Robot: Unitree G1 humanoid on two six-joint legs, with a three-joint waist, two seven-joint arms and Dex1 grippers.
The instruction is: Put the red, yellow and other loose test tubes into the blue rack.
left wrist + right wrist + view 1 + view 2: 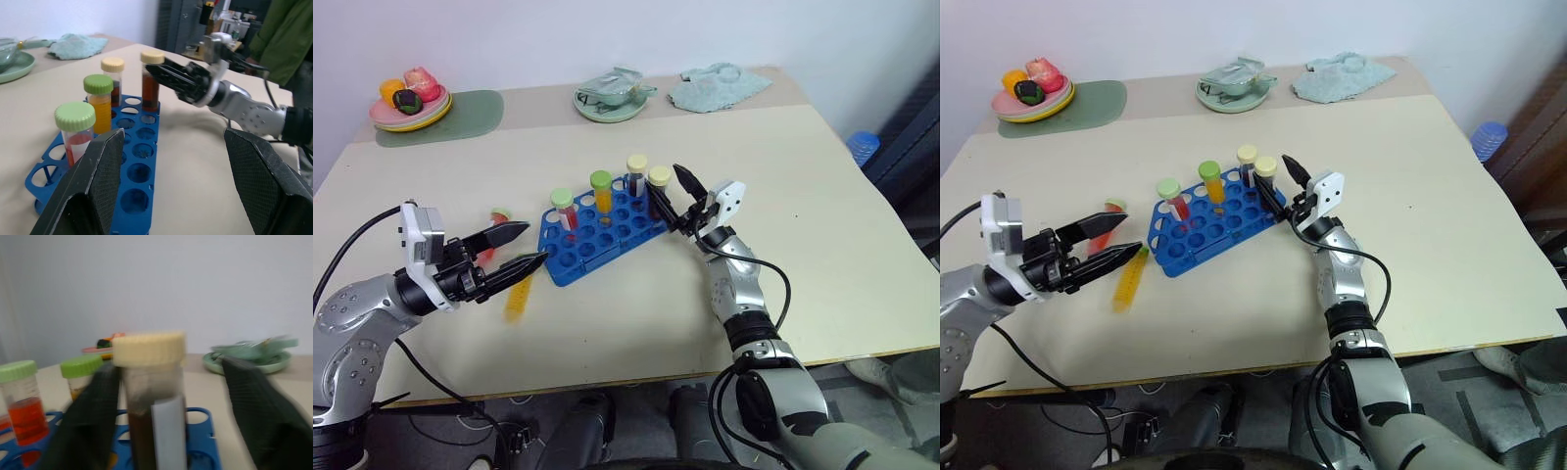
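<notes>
Four tubes stand in the rack [600,231] mid-tabletop. Right pincer [668,199] open astride the brown tube [659,192] at the rack's right end. Left pincer [521,247] open, empty, hovering above a yellow tube [517,297] lying left of the rack.

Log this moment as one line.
bright blue plastic rack: four tubes upright | right end effector: open beside pale-capped brown tube | yellow tube: loose on table
</notes>
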